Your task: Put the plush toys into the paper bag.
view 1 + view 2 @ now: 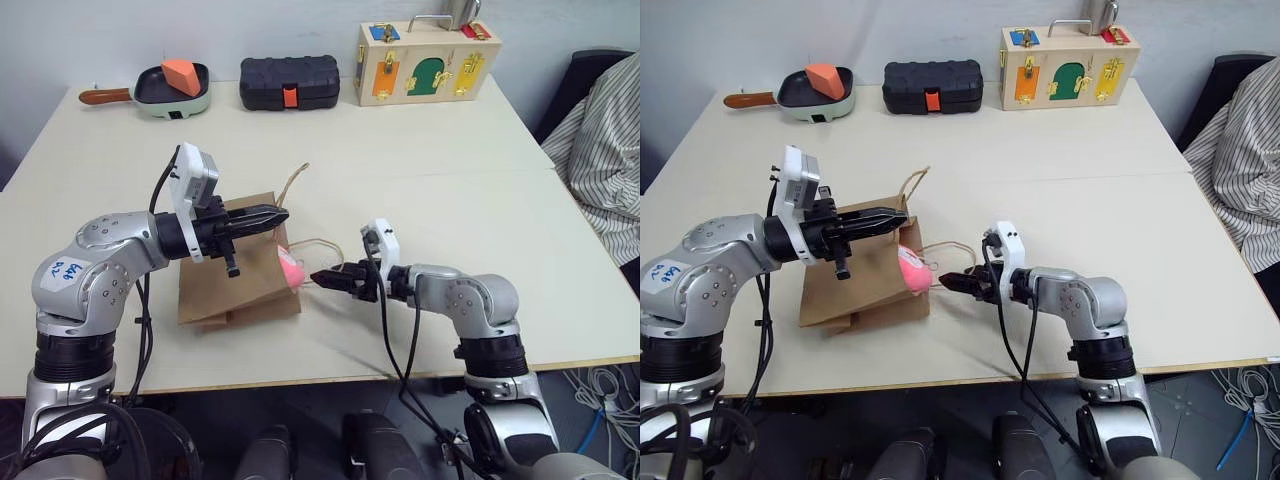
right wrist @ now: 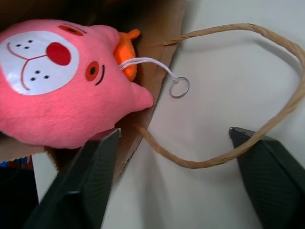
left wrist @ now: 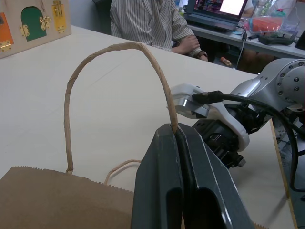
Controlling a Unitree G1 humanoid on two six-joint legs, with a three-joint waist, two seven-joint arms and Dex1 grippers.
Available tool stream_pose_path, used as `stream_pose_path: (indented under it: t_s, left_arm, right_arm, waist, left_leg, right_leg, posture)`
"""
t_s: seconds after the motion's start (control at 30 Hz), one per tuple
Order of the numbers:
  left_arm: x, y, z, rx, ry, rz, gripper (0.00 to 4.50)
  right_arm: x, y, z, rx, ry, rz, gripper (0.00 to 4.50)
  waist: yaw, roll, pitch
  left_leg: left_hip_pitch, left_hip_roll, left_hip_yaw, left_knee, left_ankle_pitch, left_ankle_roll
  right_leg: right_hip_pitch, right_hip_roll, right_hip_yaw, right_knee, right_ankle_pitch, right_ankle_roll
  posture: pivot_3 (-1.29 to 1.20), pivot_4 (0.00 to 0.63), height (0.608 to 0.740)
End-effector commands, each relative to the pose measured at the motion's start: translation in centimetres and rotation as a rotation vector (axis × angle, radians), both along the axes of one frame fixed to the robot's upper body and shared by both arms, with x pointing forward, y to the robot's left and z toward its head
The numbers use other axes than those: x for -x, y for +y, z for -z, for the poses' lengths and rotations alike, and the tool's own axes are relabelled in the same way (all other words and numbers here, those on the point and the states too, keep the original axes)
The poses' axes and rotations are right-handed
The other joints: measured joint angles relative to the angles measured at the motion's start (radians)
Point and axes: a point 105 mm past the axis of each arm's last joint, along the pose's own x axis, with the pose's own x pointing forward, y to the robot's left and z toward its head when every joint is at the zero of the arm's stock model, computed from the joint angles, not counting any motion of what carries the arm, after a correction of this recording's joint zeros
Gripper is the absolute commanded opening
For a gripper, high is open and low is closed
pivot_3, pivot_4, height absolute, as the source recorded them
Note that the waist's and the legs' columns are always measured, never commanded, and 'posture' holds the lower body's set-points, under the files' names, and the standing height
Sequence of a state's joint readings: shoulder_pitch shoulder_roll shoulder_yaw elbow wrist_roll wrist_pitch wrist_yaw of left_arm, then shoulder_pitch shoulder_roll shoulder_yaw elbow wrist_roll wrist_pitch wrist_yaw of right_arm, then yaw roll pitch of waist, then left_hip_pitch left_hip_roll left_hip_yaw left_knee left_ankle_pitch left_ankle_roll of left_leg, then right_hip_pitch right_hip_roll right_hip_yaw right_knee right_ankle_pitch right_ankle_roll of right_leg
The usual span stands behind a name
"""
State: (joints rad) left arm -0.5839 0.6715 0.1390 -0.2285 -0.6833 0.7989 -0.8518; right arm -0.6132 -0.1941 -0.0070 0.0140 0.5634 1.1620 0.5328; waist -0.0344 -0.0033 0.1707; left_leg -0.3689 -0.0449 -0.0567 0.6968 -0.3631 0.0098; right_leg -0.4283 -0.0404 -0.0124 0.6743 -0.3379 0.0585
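**Ana:** Holding a bag handle up is the left gripper (image 1: 268,218); its fingers are pressed together on one twisted-cord handle (image 3: 119,47) of the paper bag (image 1: 235,280). The bag lies on the table (image 1: 420,170).

**Ben:** And the right gripper (image 1: 322,279)?

**Ana:** It has wide-apart fingers with the loose handle between them, just beside the mouth, at about 3 o'clock from the bag. The pink plush toy (image 2: 66,81) sits half in the opening, and the orange plush toy (image 2: 125,55) peeks out behind it, deeper inside.

**Ben:** So how should the robot finish well?

**Ana:** Probably it should nudge the pink one gently inward, low and flat, and avoid the loose handle (image 2: 267,81) lying between the fingers.

**Ben:** Materials?

**Ana:** Stiff brown kraft paper, rough cord loops; the toy is fuzzy, rounded and soft, so it likely squashes easily.
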Motion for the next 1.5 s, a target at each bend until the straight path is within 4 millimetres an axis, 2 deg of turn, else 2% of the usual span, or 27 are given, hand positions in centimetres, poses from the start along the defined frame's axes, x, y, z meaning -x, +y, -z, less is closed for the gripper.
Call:
stream_pose_path:
  t_s: [0.03,0.17,0.27,0.37,0.47,0.63,0.8,0.9,1.03,1.13,1.2,1.3,1.43,1.5]
  left_arm:
    - [0.7,-0.1,-1.4,-0.001,-0.062,0.02,0.0]
    - [0.7,-0.1,-1.2,-0.002,-0.06,0.019,0.0]
    - [0.8,-0.1,-1.2,-0.002,-0.062,0.019,0.0]
    - [0.7,-0.1,-1.3,0.004,-0.067,0.017,0.0]
    - [0.3,0.0,-2.6,0.051,-0.093,-0.003,0.0]
    - [0.0,-0.5,-5.0,0.122,-0.142,-0.005,0.0]
    - [-0.7,-1.4,-6.3,0.152,-0.206,-0.003,0.0]
    - [-2.0,-1.5,-5.6,0.146,-0.211,-0.025,0.0]
    - [-3.7,-1.1,-4.2,0.131,-0.208,-0.077,0.0]
    - [-4.9,-0.5,-2.9,0.135,-0.193,-0.13,0.0]
    - [-5.3,-0.1,-2.4,0.136,-0.191,-0.152,0.0]
    - [-5.7,0.5,-2.0,0.134,-0.193,-0.183,0.0]
    - [-5.7,0.7,-2.4,0.158,-0.191,-0.184,0.0]
    - [-5.6,0.4,-2.8,0.167,-0.195,-0.17,0.0]
  right_arm:
    - [0.0,0.1,0.8,-0.001,0.035,0.012,2.48]
    - [0.2,0.2,-1.1,-0.073,-0.006,-0.001,1.07]
    - [0.3,-0.1,-3.5,-0.078,-0.119,-0.016,0.04]
    - [0.2,-0.5,-5.6,-0.079,-0.215,-0.02,0.04]
    - [0.1,-2.2,-10.7,-0.107,-0.376,-0.015,0.04]
    - [0.2,-4.9,-15.5,-0.082,-0.518,0.017,0.04]
    - [0.9,-7.0,-19.4,-0.016,-0.668,0.042,0.04]
    - [1.1,-7.1,-20.7,0.059,-0.78,0.07,0.04]
    - [1.5,-6.8,-21.1,0.187,-0.895,0.056,0.04]
    - [1.2,-7.6,-19.7,0.344,-0.921,0.066,0.04]
    - [1.1,-8.2,-19.5,0.38,-0.93,0.087,0.04]
    - [1.3,-8.7,-19.0,0.421,-0.936,0.086,0.04]
    - [1.1,-8.6,-17.6,0.41,-0.891,0.086,0.04]
    - [1.1,-7.7,-17.3,0.339,-0.87,0.083,0.04]
  waist:
    - [0.0,0.0,0.0]
    - [0.001,0.0,0.0]
    - [0.004,0.0,0.0]
    - [0.005,0.0,0.0]
    - [0.008,0.001,0.001]
    - [0.009,0.001,0.001]
    - [0.008,0.001,0.001]
    - [0.007,0.001,0.001]
    - [0.006,0.001,0.001]
    - [0.009,0.001,0.001]
    - [0.01,0.001,0.001]
    - [0.013,0.001,0.001]
    - [0.019,0.001,0.001]
    - [0.018,0.001,0.001]
  left_leg:
    - [0.0,0.0,0.0,0.0,0.0,0.0]
    - [-0.001,0.0,0.0,-0.001,0.0,0.0]
    - [-0.001,0.0,0.0,-0.001,0.0,0.0]
    - [-0.001,0.0,0.0,-0.001,0.0,0.0]
    - [-0.002,0.0,0.0,0.0,0.0,0.0]
    - [-0.003,0.0,-0.002,-0.001,0.0,0.0]
    - [-0.004,0.0,-0.001,-0.003,0.0,0.001]
    - [-0.004,0.0,-0.001,-0.003,0.0,0.001]
    - [-0.003,0.0,0.001,-0.003,0.0,0.001]
    - [-0.004,0.0,0.001,-0.003,0.0,0.001]
    - [-0.004,0.0,0.001,-0.002,0.0,0.001]
    - [-0.004,0.0,0.001,-0.002,0.0,0.001]
    - [-0.005,0.0,0.001,-0.001,0.0,0.001]
    - [-0.005,0.0,0.001,-0.001,0.0,0.001]
  right_leg:
    - [0.0,0.0,0.0,0.0,0.0,0.0]
    - [-0.001,0.0,0.0,0.0,0.0,0.0]
    - [-0.001,0.0,0.0,-0.001,0.0,0.0]
    - [-0.001,0.0,0.0,-0.001,0.0,0.0]
    - [-0.001,0.0,0.0,-0.002,0.0,0.0]
    - [-0.001,0.0,-0.001,-0.002,0.0,0.0]
    - [-0.002,0.0,-0.001,-0.004,0.0,0.0]
    - [-0.001,0.0,-0.001,-0.005,0.0,0.0]
    - [-0.002,0.0,-0.001,-0.005,0.0,0.0]
    - [-0.002,0.0,-0.001,-0.005,0.0,0.0]
    - [-0.002,0.0,-0.001,-0.006,0.0,0.0]
    - [-0.002,-0.001,-0.001,-0.006,0.0,0.0]
    - [-0.002,-0.001,-0.001,-0.006,0.0,0.0]
    - [-0.002,-0.001,-0.001,-0.006,0.0,0.0]
  posture:
    - [0.0,0.15,0.74]
    - [0.0,0.15,0.74]
    - [0.0,0.15,0.74]
    - [0.0,0.15,0.74]
    - [0.0,0.15,0.74]
    - [0.0,0.15,0.74]
    - [0.0,0.15,0.74]
    - [0.0,0.15,0.74]
    - [0.0,0.15,0.74]
    - [0.0,0.15,0.74]
    - [0.0,0.15,0.74]
    - [0.0,0.15,0.74]
    - [0.0,0.15,0.74]
    - [0.0,0.15,0.74]
